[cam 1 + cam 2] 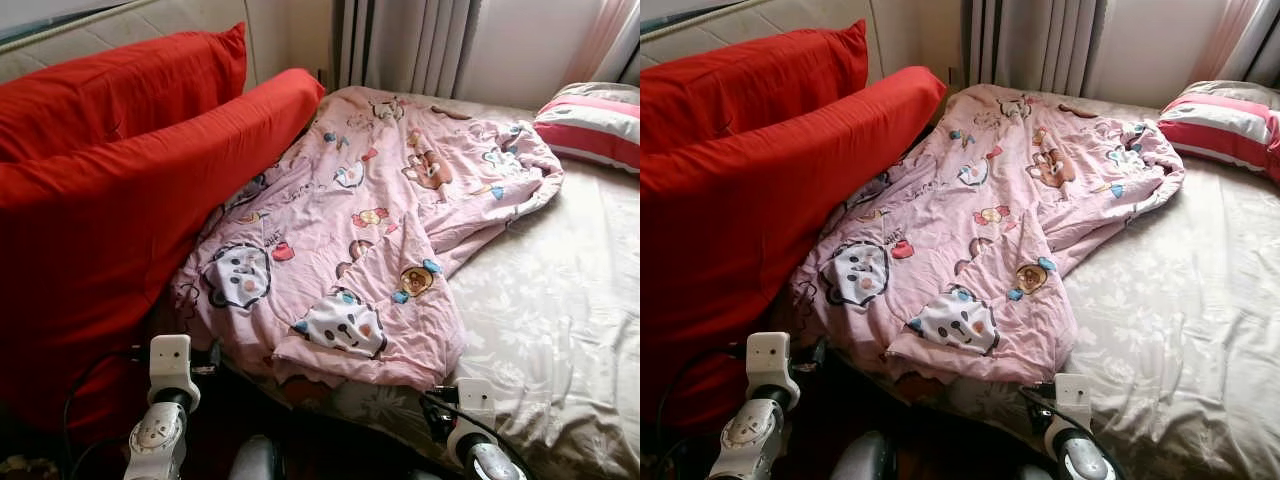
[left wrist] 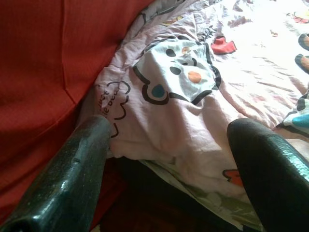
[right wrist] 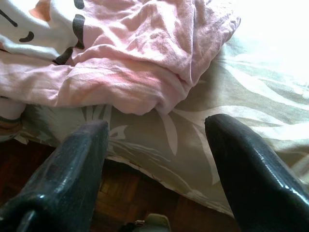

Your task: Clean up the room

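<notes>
A crumpled pink quilt (image 1: 360, 230) printed with cartoon animals lies across the left half of the bed, its near edge hanging at the bed's front. My left gripper (image 2: 169, 145) is open, just short of the quilt's near left corner (image 2: 145, 140), beside the red pillow (image 2: 43, 72). My right gripper (image 3: 159, 145) is open too, low at the bed's edge and facing the quilt's near right corner (image 3: 145, 92) on the beige floral sheet (image 3: 159, 135). Nothing sits between either pair of fingers. Both arms show low in the eye views: left arm (image 1: 165, 400), right arm (image 1: 470, 425).
Two big red pillows (image 1: 120, 180) lean along the bed's left side against the headboard (image 1: 100, 30). A pink and white striped pillow (image 1: 595, 125) lies at the far right. The beige sheet (image 1: 560, 300) lies bare on the right. Grey curtains (image 1: 400, 45) hang behind. Dark wooden floor (image 3: 125, 193) lies below the bed edge.
</notes>
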You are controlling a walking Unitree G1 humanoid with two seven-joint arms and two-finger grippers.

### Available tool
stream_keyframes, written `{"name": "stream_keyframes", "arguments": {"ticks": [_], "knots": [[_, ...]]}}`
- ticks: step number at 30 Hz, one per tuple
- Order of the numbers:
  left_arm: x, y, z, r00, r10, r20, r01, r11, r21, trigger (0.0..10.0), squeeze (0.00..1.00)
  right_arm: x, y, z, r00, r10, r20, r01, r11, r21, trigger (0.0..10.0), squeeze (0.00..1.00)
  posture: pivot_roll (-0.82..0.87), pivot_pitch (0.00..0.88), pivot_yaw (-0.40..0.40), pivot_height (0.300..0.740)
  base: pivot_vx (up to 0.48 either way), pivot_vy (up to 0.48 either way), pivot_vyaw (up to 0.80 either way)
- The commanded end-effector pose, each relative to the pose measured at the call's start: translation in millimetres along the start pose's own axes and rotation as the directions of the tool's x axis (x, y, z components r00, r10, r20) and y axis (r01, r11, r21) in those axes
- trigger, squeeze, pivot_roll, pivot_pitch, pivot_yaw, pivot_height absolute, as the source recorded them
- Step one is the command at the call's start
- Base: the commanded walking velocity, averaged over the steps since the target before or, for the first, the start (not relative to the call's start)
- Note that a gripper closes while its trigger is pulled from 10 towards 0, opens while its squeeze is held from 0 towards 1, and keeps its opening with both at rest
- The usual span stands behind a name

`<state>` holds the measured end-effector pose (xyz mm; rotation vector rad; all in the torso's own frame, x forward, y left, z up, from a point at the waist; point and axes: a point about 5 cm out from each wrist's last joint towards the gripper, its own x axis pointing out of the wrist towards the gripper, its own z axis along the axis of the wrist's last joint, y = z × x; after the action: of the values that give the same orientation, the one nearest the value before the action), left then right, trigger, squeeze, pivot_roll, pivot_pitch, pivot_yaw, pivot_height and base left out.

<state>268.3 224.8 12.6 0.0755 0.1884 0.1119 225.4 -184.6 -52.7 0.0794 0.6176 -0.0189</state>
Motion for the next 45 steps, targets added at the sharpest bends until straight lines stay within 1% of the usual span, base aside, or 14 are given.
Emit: {"name": "stream_keyframes", "arguments": {"ticks": [1,10,21,28,33,36,37,38,39,40,43,44,45], "knots": [[0.6,1.7,-0.4,1.000,-0.005,-0.011,0.005,1.000,0.010,10.0,0.00,1.3,3.2,1.5,1.000,0.003,0.002,-0.003,1.000,0.004,10.0,0.00,0.02,0.007,0.020,0.631,0.262,0.000,0.00],[0.8,2.1,0.0,1.000,-0.009,-0.010,0.009,1.000,0.013,10.0,0.00,1.9,4.6,3.0,1.000,-0.001,0.010,0.001,1.000,0.004,10.0,0.00,0.02,0.008,0.020,0.631,0.303,0.000,0.00],[-1.1,3.0,-2.6,1.000,-0.003,-0.019,0.004,1.000,0.012,10.0,0.00,0.6,3.8,1.8,1.000,-0.010,0.021,0.010,1.000,0.004,10.0,0.00,0.02,0.030,0.019,0.631,0.330,0.000,0.00],[-3.5,4.1,-5.2,1.000,0.002,-0.026,-0.002,1.000,0.014,10.0,0.00,-0.1,3.7,0.9,1.000,-0.007,0.024,0.007,1.000,-0.002,10.0,0.00,0.02,0.043,0.017,0.631,0.000,0.000,0.00],[-4.6,3.9,-6.4,1.000,0.003,-0.029,-0.002,1.000,0.016,10.0,0.00,0.0,6.6,1.9,0.999,0.028,0.029,-0.026,0.998,-0.056,10.0,0.00,0.02,0.053,0.016,0.631,0.000,0.000,0.00],[-5.9,3.4,-7.4,1.000,0.002,-0.030,-0.001,1.000,0.017,10.0,0.00,-0.7,10.4,1.4,0.997,0.067,0.032,-0.062,0.990,-0.125,10.0,0.00,0.02,0.065,0.016,0.631,0.000,0.000,0.00],[-6.6,3.2,-8.0,1.000,0.001,-0.031,0.000,1.000,0.017,10.0,0.00,-1.2,11.5,0.6,0.997,0.078,0.031,-0.072,0.985,-0.160,10.0,0.18,0.02,0.065,0.016,0.631,0.000,0.000,0.00],[-6.7,3.2,-8.1,1.000,0.000,-0.031,0.000,1.000,0.018,10.0,0.00,-1.4,12.4,0.4,0.996,0.085,0.030,-0.078,0.980,-0.183,10.0,0.18,0.02,0.072,0.016,0.631,0.000,0.000,0.00],[-7.1,3.6,-8.4,0.999,-0.001,-0.032,0.001,1.000,0.019,10.0,0.00,-2.1,14.0,-0.9,0.995,0.101,0.027,-0.092,0.968,-0.235,10.0,1.00,0.01,0.079,0.017,0.631,0.000,0.000,0.00],[-7.7,4.4,-9.0,0.999,-0.001,-0.034,0.002,1.000,0.021,10.0,0.00,-3.3,14.3,-3.2,0.994,0.108,0.020,-0.099,0.957,-0.273,10.0,1.00,0.01,0.080,0.016,0.631,0.000,0.000,0.00],[-8.0,5.1,-9.4,0.999,0.000,-0.036,0.001,1.000,0.022,10.0,0.00,-4.3,13.5,-4.8,0.994,0.106,0.018,-0.096,0.950,-0.296,10.0,1.00,0.01,0.085,0.017,0.631,0.000,0.000,0.00],[-8.1,6.1,-9.4,0.999,0.001,-0.037,0.000,1.000,0.024,10.0,0.00,-5.5,11.5,-6.8,0.995,0.097,0.014,-0.087,0.937,-0.339,10.0,1.00,0.01,0.086,0.016,0.631,0.000,0.000,0.00],[-8.1,6.1,-9.4,0.999,0.001,-0.037,0.000,1.000,0.024,10.0,0.00,-5.5,11.5,-6.8,0.995,0.097,0.014,-0.087,0.937,-0.339,10.0,1.00,0.01,0.086,0.016,0.631,0.000,0.000,0.00]]}}
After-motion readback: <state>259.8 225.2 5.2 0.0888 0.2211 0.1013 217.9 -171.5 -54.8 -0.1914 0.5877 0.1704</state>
